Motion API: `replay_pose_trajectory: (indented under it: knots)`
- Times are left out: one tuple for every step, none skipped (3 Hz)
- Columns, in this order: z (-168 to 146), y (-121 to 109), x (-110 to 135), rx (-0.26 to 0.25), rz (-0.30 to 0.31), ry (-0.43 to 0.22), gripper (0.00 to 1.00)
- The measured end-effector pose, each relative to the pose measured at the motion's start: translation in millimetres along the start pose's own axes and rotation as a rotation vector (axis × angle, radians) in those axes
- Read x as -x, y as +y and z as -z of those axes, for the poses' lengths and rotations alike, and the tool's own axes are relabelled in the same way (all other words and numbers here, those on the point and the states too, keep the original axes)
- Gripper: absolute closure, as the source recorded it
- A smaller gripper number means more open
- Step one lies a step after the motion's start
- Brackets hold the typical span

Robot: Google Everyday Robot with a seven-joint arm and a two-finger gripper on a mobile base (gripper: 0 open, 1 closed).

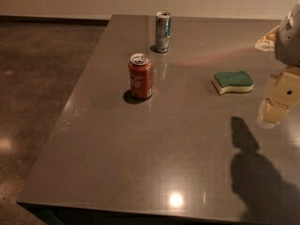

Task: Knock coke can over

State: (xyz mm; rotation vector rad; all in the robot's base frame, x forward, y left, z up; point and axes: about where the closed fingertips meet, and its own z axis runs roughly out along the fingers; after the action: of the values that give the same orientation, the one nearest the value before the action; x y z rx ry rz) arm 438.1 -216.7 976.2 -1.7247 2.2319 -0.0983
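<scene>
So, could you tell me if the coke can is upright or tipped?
Upright: the coke can stands on its base, silver top up. The gripper is at the view's right, apart from it.

The gripper [271, 114] shows over the desk's [140, 149] right edge, about midway along it; it is a pale cream, blocky piece with flat faces, narrowing toward its lower end; one small dark round spot, a screw or a hole, sits on its side face; above it, nearer the far right corner, a rounded grey-white housing [289, 36] with a smooth shell is partly out of view.
</scene>
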Motion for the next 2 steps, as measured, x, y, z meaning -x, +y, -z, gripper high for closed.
replay_pose_trajectory:
  knots:
    - [0,0,0,0.0,0.0,0.0,0.0]
    - [-6,-5,21,0.009,0.005,-0.056,0.0]
